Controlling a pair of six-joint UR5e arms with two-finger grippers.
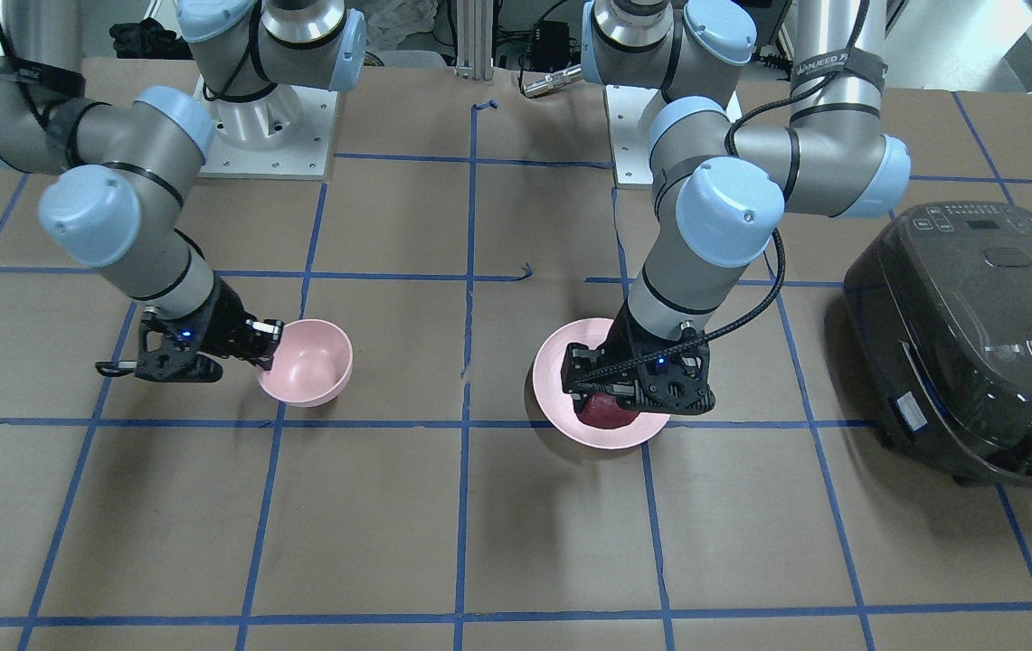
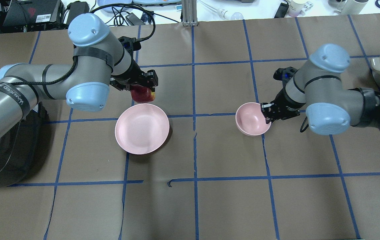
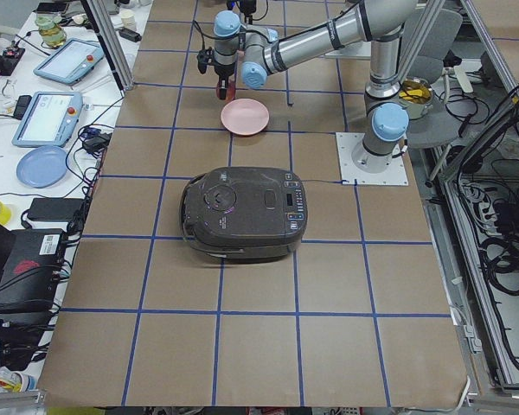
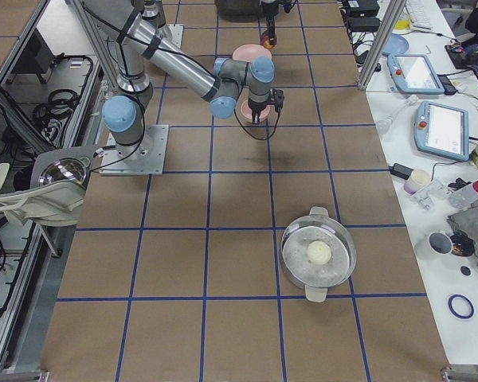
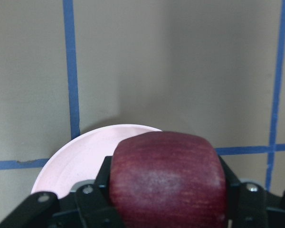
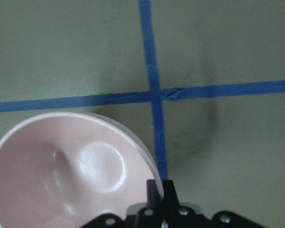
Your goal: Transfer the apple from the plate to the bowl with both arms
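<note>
One camera stands across the brown paper-covered table (image 1: 516, 542) and faces the two grey-silver robot arms (image 1: 724, 217), looking steeply down. Another hangs behind their shoulders, looking forward and down — both frame the wide shallow pale pink plate (image 2: 142, 133) and the small deep pale pink bowl (image 2: 249, 118). Two more sit high and distant at the table's ends, looking along it: the left-end one has the dark rice cooker (image 3: 245, 212) nearest, the right-end one a glass-lidded steel pot (image 4: 299, 267). The wrist cameras look down from very close — the left's on the dark red apple (image 5: 167, 180), the right's on the bowl's rim
</note>
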